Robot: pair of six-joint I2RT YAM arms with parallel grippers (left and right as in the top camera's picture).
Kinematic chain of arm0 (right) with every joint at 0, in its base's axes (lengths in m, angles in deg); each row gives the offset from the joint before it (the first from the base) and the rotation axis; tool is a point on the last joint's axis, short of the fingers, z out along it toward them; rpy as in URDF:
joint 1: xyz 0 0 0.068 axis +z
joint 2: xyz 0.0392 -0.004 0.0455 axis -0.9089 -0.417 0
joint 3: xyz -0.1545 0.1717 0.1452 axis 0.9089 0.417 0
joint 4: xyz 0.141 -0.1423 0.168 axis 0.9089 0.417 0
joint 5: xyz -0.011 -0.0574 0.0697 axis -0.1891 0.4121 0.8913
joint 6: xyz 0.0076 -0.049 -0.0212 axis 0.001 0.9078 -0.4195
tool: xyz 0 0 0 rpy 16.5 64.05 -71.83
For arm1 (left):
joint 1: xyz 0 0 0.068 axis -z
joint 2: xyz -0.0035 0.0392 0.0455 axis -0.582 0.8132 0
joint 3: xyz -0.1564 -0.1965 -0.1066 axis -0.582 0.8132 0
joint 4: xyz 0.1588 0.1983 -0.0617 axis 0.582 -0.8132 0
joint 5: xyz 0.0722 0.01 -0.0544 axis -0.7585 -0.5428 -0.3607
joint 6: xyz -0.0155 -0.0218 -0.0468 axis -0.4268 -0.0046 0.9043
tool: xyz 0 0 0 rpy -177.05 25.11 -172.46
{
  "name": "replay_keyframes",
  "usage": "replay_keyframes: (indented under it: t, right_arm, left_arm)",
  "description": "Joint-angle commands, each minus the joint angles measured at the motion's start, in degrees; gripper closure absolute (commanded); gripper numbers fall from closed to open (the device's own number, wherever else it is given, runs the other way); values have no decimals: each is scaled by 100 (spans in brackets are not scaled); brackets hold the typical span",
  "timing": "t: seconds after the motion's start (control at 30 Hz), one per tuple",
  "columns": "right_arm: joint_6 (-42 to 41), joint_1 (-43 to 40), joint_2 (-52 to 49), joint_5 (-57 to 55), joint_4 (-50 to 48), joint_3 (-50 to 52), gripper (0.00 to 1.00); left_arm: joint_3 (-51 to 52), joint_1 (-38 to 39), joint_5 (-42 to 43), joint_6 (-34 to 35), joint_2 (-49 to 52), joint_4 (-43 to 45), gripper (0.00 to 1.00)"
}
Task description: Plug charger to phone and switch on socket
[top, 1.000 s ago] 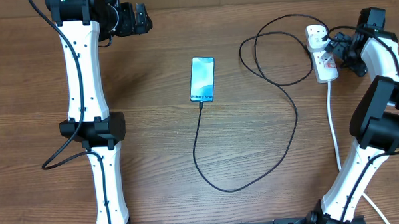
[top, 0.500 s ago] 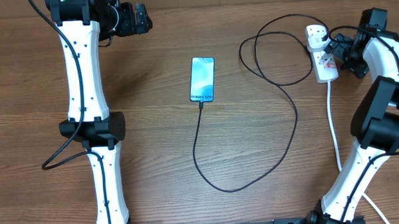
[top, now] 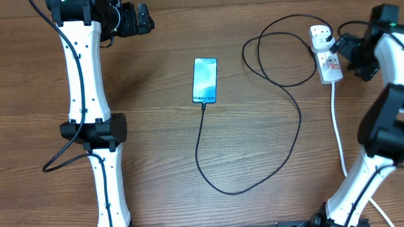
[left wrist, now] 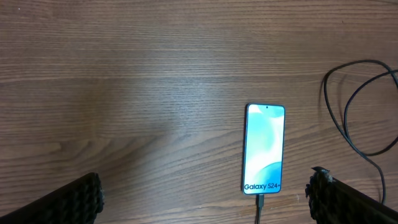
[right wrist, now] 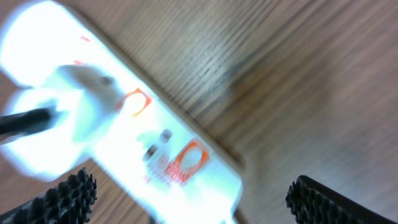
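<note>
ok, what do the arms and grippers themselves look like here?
The left arm and right arm have white tubular shells with bulky black joints. A thin black cable runs along the left arm's shell. The left fingers and right fingers are black with knobbly studded pads. No markings readable.

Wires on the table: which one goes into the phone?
The thin black cable, reaching the phone's bottom edge. The thick white cord leaves the socket instead.

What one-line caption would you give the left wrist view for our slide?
Lit phone lying flat on the wooden table, charger plugged into its bottom edge.
</note>
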Motion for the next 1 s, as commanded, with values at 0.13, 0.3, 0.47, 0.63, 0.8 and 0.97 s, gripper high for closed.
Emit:
replay_keyframes:
  t: [0.13,0.3,0.47,0.63,0.8,0.97]
  right_arm:
    - [-85,37,2144,35,933,-243,0]
    - [-254,184,2977,33,1921,-238,0]
    - [-254,627,3587,11,2712,-232,0]
    - [-256,1335,4017,7,3294,-232,0]
    - [-579,2026,4376,-533,3960,-227,0]
    - [-686,2564,4900,-675,3958,-52,0]
  left_arm:
    - [-48,17,-31,-68,2,-13,0]
    - [-48,17,44,-17,2,70,0]
    - [-48,28,-15,170,2,271,0]
    - [-48,28,-13,170,2,260,0]
    - [-48,28,-13,170,2,260,0]
    - [-48,28,-13,170,2,260,0]
